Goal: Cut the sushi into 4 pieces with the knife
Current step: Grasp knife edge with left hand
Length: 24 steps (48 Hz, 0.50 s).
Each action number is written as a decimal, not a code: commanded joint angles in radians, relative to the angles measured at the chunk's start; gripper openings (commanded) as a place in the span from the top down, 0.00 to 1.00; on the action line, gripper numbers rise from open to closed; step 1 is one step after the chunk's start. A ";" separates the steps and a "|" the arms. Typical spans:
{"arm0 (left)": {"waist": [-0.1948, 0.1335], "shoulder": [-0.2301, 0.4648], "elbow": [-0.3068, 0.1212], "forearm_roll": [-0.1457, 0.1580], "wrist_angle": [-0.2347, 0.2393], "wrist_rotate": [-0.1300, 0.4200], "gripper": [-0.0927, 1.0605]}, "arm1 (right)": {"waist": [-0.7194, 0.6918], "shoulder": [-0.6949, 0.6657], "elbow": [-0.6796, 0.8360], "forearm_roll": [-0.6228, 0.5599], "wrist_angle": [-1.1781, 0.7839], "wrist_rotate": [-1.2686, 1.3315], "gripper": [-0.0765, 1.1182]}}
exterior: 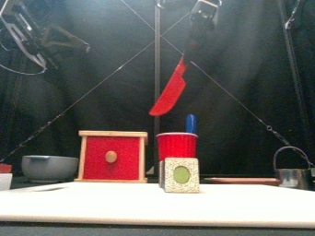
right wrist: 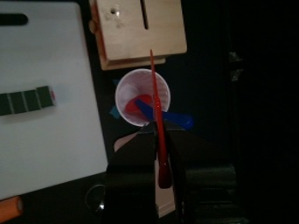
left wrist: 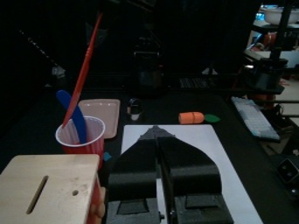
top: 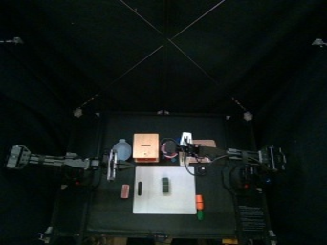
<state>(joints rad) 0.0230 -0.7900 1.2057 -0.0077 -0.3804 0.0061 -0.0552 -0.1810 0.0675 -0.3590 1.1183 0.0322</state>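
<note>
Left pincer: jaws closed on nothing, high over the worktop's left side, probably waiting to steady the roll.
Back row: blue-grey bowl and pale wooden box with a red drawer front stood near the back edge, out of the way.
Right pincer: clamped on the handle of the red toy knife, blade hanging down above the red cup, likely just drawn out. A blue toy knife stood in the cup.
Task's thing: dark green toy sushi roll lay whole on the white cutting board at the front edge, nothing over it.
Right side: round metal pot and orange toy food sat beside the board, clear of the knife's way down.
</note>
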 commanded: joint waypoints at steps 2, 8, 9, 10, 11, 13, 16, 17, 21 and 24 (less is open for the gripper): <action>0.003 0.002 -0.014 -0.002 -0.028 0.000 0.52 | 0.041 -0.087 0.052 -0.005 -0.109 0.038 0.84; 0.003 0.003 -0.014 -0.002 -0.041 -0.005 0.35 | 0.057 -0.143 0.146 -0.003 -0.238 0.081 0.84; 0.003 0.002 -0.014 -0.002 -0.043 -0.006 0.33 | 0.058 -0.153 0.173 -0.005 -0.276 0.092 0.84; 0.003 0.002 -0.014 -0.003 -0.043 -0.006 0.30 | 0.058 -0.163 0.195 -0.005 -0.307 0.097 0.84; 0.002 0.003 -0.014 -0.005 -0.043 -0.006 0.28 | 0.058 -0.169 0.215 -0.005 -0.334 0.100 0.84; 0.000 0.008 -0.014 -0.011 -0.044 -0.006 0.22 | 0.058 -0.184 0.256 0.000 -0.397 0.107 0.84; 0.000 0.025 -0.015 -0.020 -0.044 -0.006 0.14 | 0.055 -0.206 0.321 0.005 -0.495 0.118 0.84; 0.000 0.031 -0.017 -0.020 -0.044 -0.005 0.12 | 0.054 -0.210 0.342 0.006 -0.529 0.121 0.84; 0.000 0.061 -0.021 -0.018 -0.055 -0.002 0.08 | 0.052 -0.235 0.436 0.011 -0.680 0.146 0.84; 0.000 0.089 -0.026 -0.018 -0.080 0.003 0.08 | 0.052 -0.247 0.495 0.011 -0.784 0.166 0.84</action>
<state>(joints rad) 0.0230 -0.7286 1.2057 -0.0230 -0.4295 0.0061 0.0000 -0.3896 0.5154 -0.3497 0.4556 0.1825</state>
